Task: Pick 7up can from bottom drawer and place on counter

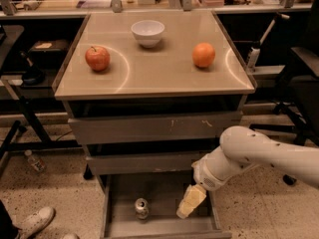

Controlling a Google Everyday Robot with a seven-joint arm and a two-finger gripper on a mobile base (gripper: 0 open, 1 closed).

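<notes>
The 7up can (142, 208) stands upright on the floor of the open bottom drawer (164, 227), left of its middle, silver lid up. My gripper (187, 204) hangs over the right part of the same drawer, pointing down and left, about a can's width or two to the right of the can and apart from it. The white arm (259, 156) comes in from the right. The counter (154, 66) is the glossy tan cabinet top above the drawers.
On the counter stand a red apple (97, 58), a white bowl (147, 32) and an orange (204, 55). Two shut drawer fronts sit above the open one. A clear plastic bottle (34, 161) lies on the floor at left. A shoe (35, 222) shows bottom left.
</notes>
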